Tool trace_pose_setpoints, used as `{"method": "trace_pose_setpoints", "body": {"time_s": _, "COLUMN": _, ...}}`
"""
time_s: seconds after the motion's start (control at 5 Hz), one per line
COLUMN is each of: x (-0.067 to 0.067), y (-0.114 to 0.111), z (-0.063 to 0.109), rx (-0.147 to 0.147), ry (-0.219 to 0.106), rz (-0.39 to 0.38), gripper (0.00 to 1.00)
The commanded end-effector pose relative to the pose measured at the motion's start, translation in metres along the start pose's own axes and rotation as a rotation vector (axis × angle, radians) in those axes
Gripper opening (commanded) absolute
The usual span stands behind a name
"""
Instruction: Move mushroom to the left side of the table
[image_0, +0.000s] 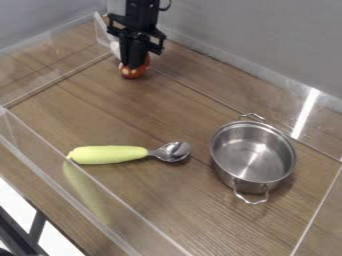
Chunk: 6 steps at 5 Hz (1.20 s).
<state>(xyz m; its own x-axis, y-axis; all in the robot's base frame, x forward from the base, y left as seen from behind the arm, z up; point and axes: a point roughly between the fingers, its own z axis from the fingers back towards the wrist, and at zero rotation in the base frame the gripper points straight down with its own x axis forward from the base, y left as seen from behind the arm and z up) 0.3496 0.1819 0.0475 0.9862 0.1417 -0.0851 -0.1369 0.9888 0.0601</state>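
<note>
Gripping the mushroom (131, 69), the claw (136, 62) is clenched on it at the upper left of the frame, low over the worktop (160, 110) (far corner). Judged grasping step; next calls for lifting it clear.

Single black robot arm at the far side, wrist vertical, gripper (134, 64) pointing straight down and set low near the surface, jaws drawn nearly together, closed on the mushroom (132, 69)

The mushroom (134, 69) sits at the table's (94, 110) far-left corner; spoon (130, 154) left of pot (254, 155).
</note>
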Motion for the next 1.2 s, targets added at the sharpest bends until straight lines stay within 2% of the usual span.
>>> {"method": "trace_pose_setpoints", "body": {"time_s": 0.0, "x": -0.0062, "y": 0.0125, "z": 0.0347, "rx": 0.04, "ry": -0.068, "rz": 0.031, "gripper": 0.0}}
{"method": "trace_pose_setpoints", "body": {"time_s": 0.2, "x": -0.0087, "y": 0.0129, "z": 0.0346, "rx": 0.045, "ry": -0.061, "rz": 0.042, "gripper": 0.0}}
{"method": "trace_pose_setpoints", "body": {"time_s": 0.4, "x": -0.0078, "y": 0.0117, "z": 0.0341, "rx": 0.048, "ry": -0.061, "rz": 0.048, "gripper": 1.0}}
{"method": "trace_pose_setpoints", "body": {"time_s": 0.8, "x": -0.0065, "y": 0.0098, "z": 0.0359, "rx": 0.049, "ry": -0.067, "rz": 0.062, "gripper": 1.0}}
{"method": "trace_pose_setpoints", "body": {"time_s": 1.0, "x": -0.0074, "y": 0.0094, "z": 0.0435, "rx": 0.044, "ry": -0.079, "rz": 0.072, "gripper": 1.0}}
